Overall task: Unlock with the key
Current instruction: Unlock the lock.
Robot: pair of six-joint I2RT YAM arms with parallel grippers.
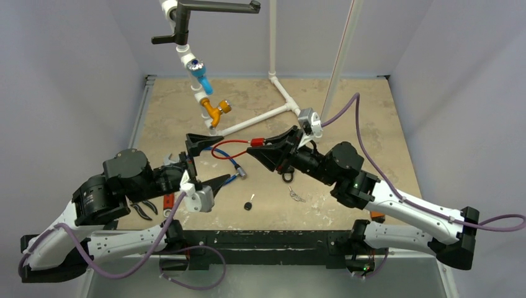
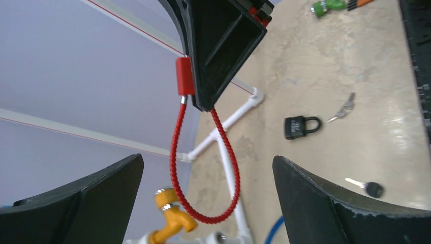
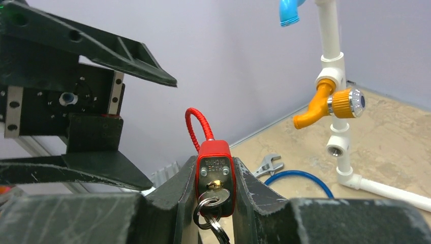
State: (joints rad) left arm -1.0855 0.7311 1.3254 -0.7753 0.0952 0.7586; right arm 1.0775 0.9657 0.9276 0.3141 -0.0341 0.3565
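Overhead view: two robot arms reach in from the bottom edge over a beige stone-look table point(image 1: 372, 118). Near frame ctr, the R hand point(image 1: 263, 148) is clamped on the body of a red cable lock point(image 1: 257, 142). The lock's thin red cable loops out toward the left of the frame, where the L hand point(image 1: 209, 162) is. The L hand is spread wide w/ nothing in its grip. The end of the loop lies btwn its two fingers, not touching them.

R wrist view: the lock stands upright at lower ctr, pinched btwn the two black fingers point(image 3: 175, 195), keyhole end facing the camera. A key point(image 3: 211, 199) on split rings is in the keyhole and hangs toward the bottom edge. The open L hand fills the left side of the frame.

L wrist view: its own fingers sit at lower left and lower right w/ a wide gap btwn them. The R hand is at top ctr, w/ the cable loop hanging down into mid-frame.

Elsewhere on the table:
- A black padlock point(image 2: 301, 126) lies right of ctr.
- Loose keys point(image 2: 345, 107) lie just beside it.
- A black-headed key point(image 2: 368, 189) lies at lower right.

In the overhead view:
- A yellow tap point(image 1: 215, 110) on a white pipe point(image 1: 254, 120) is at upper ctr.
- A blue cable point(image 1: 234, 169) lies below the red loop.
- Pliers point(image 1: 144, 210) are at lower left.
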